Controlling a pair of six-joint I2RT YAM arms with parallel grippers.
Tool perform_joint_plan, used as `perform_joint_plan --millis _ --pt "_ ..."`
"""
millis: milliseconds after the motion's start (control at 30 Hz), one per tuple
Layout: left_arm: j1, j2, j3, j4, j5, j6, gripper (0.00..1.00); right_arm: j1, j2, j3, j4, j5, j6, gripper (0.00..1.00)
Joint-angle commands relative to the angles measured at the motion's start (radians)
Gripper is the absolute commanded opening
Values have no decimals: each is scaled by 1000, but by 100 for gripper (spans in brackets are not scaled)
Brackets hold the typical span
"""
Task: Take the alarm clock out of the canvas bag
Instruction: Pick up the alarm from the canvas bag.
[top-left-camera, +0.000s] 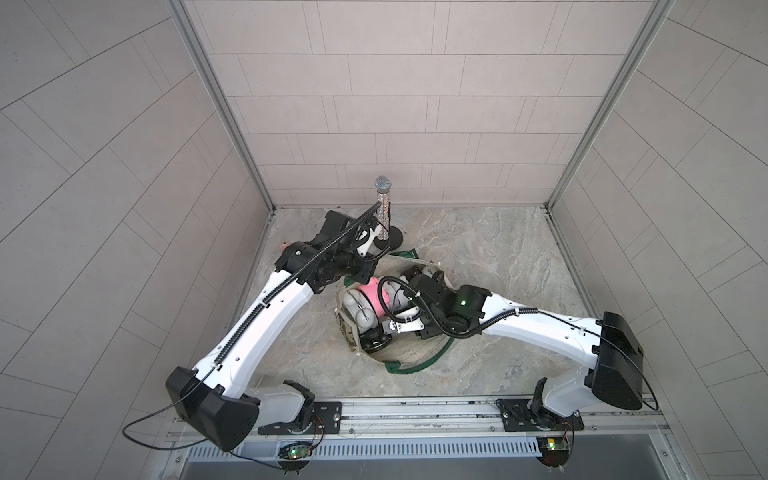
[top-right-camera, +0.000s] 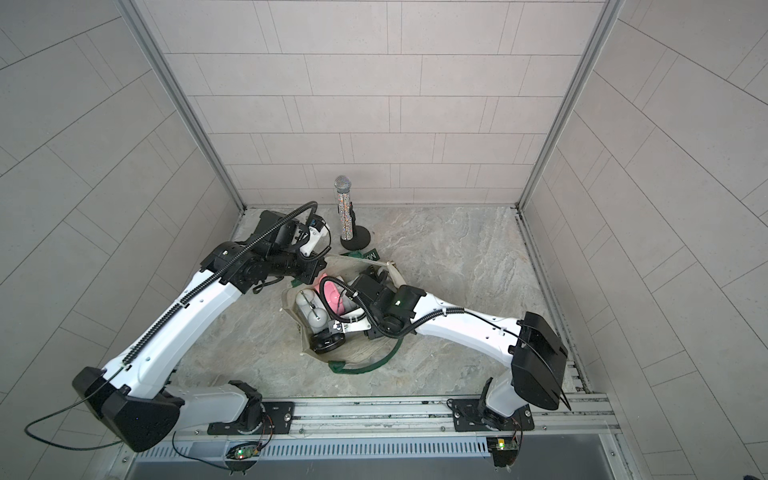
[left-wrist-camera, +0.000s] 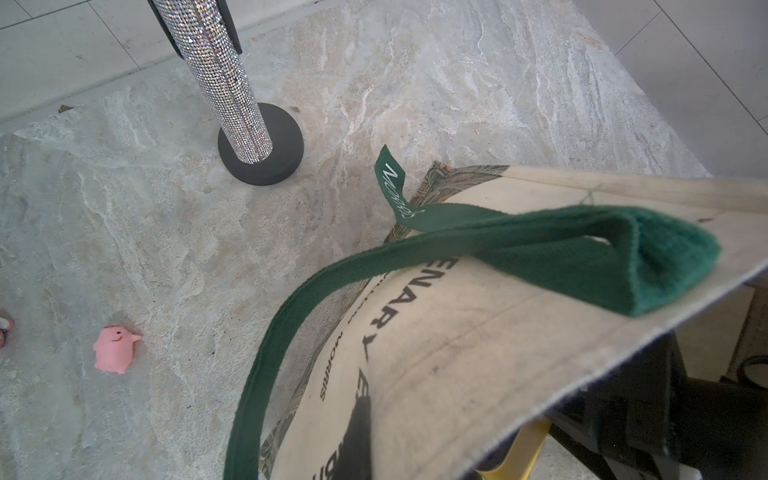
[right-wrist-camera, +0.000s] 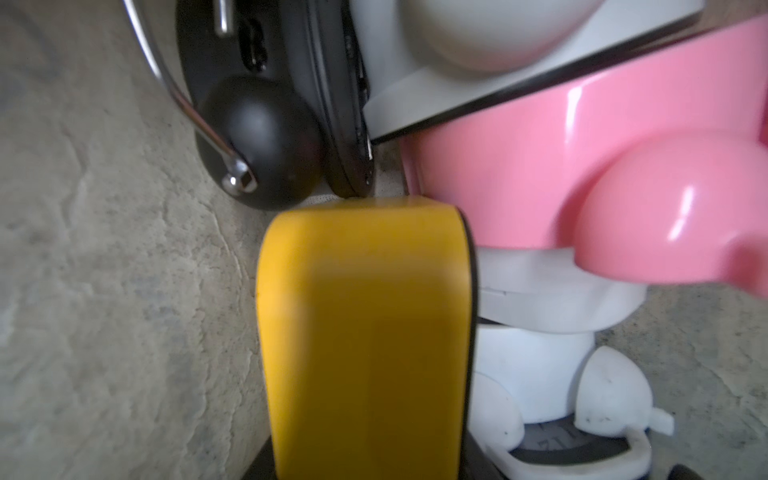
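Sagging cream canvas bag (left-wrist-camera: 457, 374) was pinched by the closed left gripper (top-left-camera: 369, 270); right gripper's (top-left-camera: 390, 307) jaws beside glossy pink alarm clock (right-wrist-camera: 582, 166) couldn't be judged.

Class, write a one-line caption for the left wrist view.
Canvas bag with green handle, near a glittery microphone and pink pig toy.

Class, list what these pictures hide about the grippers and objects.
- Right gripper: right wrist view shows one yellow finger; the pink alarm clock blocks the rest.
- Left gripper: left wrist view, canvas bag hides its jaws.
- Rhinestone microphone: left wrist view, head cut off by the edge.
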Motion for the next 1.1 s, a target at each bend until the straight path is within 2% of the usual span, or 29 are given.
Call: perform_joint_plan --millis 0,267,533,567,900,1067 --pt "4 -33 15 55 -2 3 0 -26 -24 71 61 -16 111 16" --pt "4 -6 15 49 -41 -12 0 -40 -171 -29 195 -130 110 15" --pt "7 0 -1 53 -68 -5 0 -128 -245 -79 271 -315 164 14" --pt "7 1 1 55 -65 -3 0 -141 -254 -84 284 -338 204 14" --pt "13 1 0 60 -63 5 0 -235 -298 -101 358 -505 312 13" --pt "15 -1 2 62 -60 3 0 -248 -288 -121 396 -522 345 13"
